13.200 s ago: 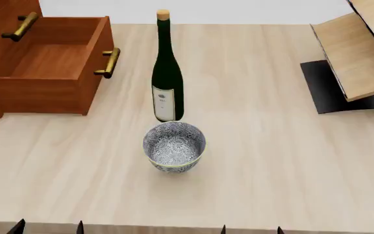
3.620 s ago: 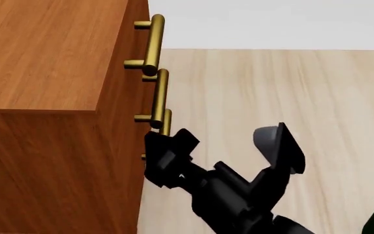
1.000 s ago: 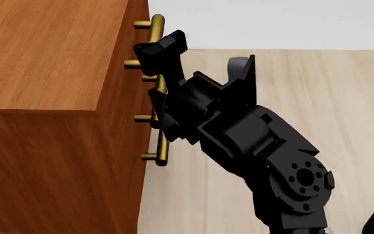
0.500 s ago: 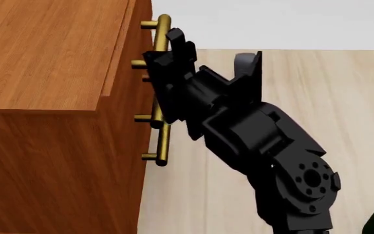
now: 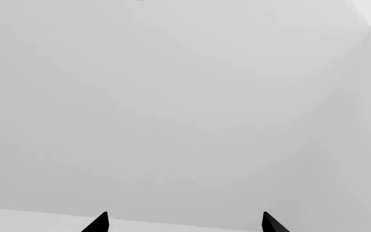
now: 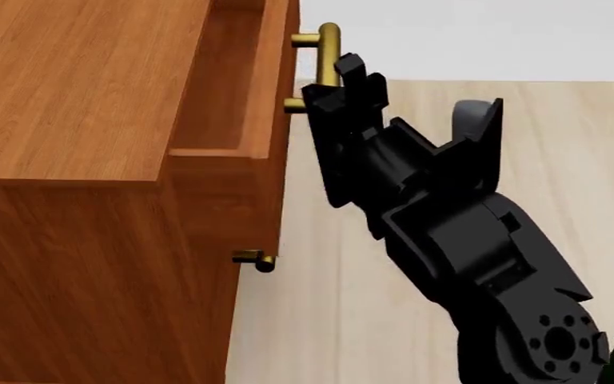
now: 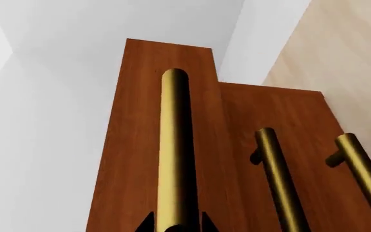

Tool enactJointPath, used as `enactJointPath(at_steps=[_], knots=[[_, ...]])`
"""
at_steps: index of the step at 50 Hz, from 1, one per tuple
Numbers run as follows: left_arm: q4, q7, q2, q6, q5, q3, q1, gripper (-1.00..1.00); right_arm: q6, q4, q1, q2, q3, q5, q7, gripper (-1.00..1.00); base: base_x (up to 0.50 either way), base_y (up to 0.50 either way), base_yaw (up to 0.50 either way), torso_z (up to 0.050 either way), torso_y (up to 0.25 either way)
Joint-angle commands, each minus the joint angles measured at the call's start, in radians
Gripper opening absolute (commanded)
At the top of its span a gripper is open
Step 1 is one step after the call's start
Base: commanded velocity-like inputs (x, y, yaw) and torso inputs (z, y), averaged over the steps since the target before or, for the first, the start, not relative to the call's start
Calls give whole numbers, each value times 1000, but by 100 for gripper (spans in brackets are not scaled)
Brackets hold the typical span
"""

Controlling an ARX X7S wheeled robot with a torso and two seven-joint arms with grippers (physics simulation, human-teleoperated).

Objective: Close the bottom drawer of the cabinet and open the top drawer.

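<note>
Now top drawer [image 6: 245, 88] juts toward right gripper [image 6: 341, 80]

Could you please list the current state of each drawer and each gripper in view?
top drawer: partly pulled out, front standing proud of the cabinet.
middle drawer: shut.
bottom drawer: shut, flush with the cabinet.
right gripper: shut on the top drawer's handle.
left gripper: open, holding nothing, facing a blank wall.

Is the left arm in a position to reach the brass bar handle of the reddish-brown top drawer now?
Probably not. The left gripper faces only a blank pale wall, and the right gripper already holds the top drawer's brass bar handle.
</note>
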Motion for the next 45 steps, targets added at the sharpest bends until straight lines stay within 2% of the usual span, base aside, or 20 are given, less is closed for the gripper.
enactJointPath(at_steps=[1, 21, 27, 28, 37, 45], knots=[[-9, -2, -3, 1, 5, 5, -4, 100, 37, -149, -100, -4, -77, 109, 61, -100, 0, 0, 0, 0, 0], [2, -11, -8, -8, 10, 11, 0, 100, 14, -286, -125, 33, -50, 141, 135, -100, 0, 0, 0, 0, 3], [1, -13, -10, -12, 10, 13, -1, 100, -28, -319, -154, 56, -36, 72, 132, -100, 0, 0, 0, 0, 5], [-1, -12, -9, -8, 10, 12, 1, 100, -29, -331, -174, 54, -25, 87, 118, 100, 0, 0, 0, 0, 10], [-2, -12, -12, -11, 10, 16, -1, 100, -123, -601, -418, 59, 71, 55, 153, 100, 0, 0, 0, 0, 0], [2, -15, -14, -17, 11, 19, 1, 100, -154, -752, -537, 56, 118, 60, 158, 100, 0, 0, 0, 0, 0]])
